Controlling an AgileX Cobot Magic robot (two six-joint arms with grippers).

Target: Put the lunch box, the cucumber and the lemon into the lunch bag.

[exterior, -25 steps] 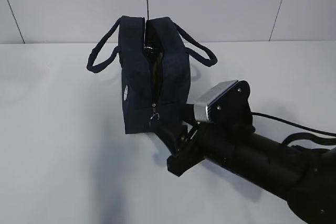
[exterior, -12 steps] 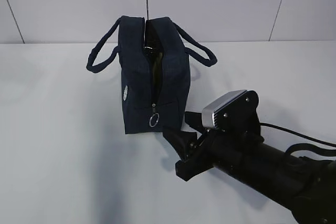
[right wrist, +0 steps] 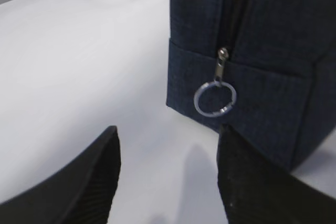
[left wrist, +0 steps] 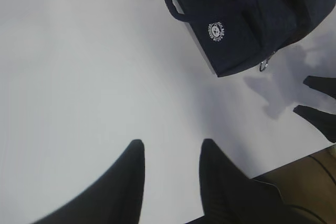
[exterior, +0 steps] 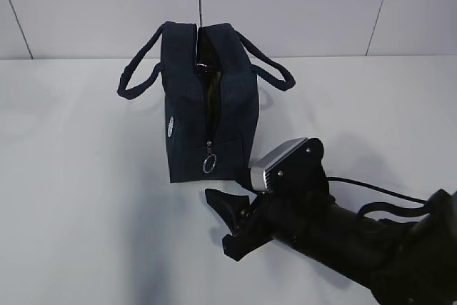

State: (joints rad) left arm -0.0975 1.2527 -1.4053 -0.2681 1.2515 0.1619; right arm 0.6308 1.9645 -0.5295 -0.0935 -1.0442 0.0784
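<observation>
- Looking along the table in the exterior view, the lunch bag (exterior: 207,101) stands upright on the white table (exterior: 78,198), zipper end toward the camera and its long axis running away toward the wall. The zipper gapes along the top, with something dark and glossy inside; I cannot tell what it is. The ring pull (exterior: 208,164) hangs low on the near end. The right gripper (exterior: 230,221) sits low, just in front of and slightly right of that end, fingers spread and empty. The left arm is out of view here.
- From the left wrist view, the left gripper (left wrist: 169,150) hangs over bare table with its fingers apart and nothing between them; the lunch bag (left wrist: 236,24) lies well away to the upper right, logo (left wrist: 217,30) facing it.
- From the right wrist view, the ring pull (right wrist: 215,98) hangs straight ahead, slightly above and right of the gap between the open fingers, near but not touching.
- Neither lunch box, cucumber nor lemon shows on the table; judging from that, they may be inside. The right arm is plainly the nearer to the zipper.
</observation>
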